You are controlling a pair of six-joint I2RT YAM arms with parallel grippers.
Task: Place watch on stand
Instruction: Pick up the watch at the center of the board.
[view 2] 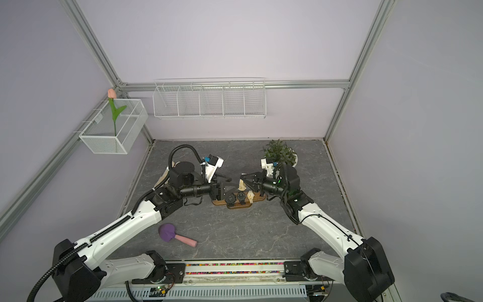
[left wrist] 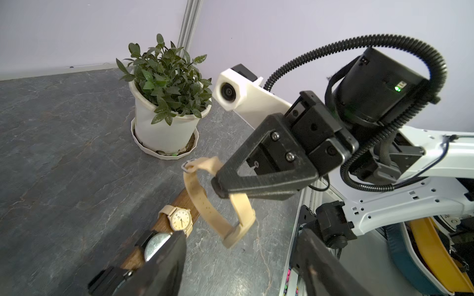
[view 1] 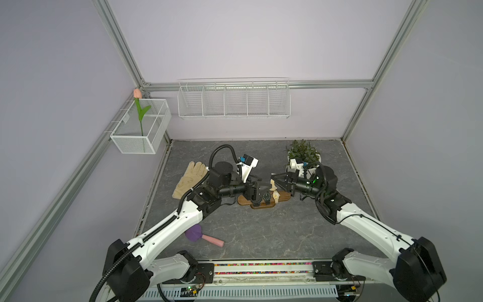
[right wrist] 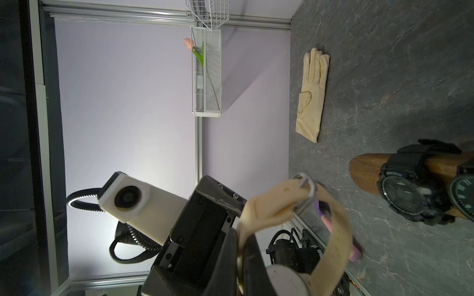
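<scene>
Plain lilac walls (view 1: 235,39) close the cell on three sides, with an aluminium frame (view 1: 326,84) running along the corners. At the centre of a top view, a white wire rack (view 1: 234,100) hangs on the back wall. At left a mesh basket (view 1: 141,146) holds a tulip (view 1: 137,93). The floor (view 1: 261,230), grey veined stone, fills the lower half. Light is soft and even.

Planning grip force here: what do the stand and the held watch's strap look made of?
Stand: wood, brown with visible grain, smooth low-sheen finish. Beige watch strap: likely matte silicone or rubber; it bends softly, has punched holes; leather possible.
</scene>
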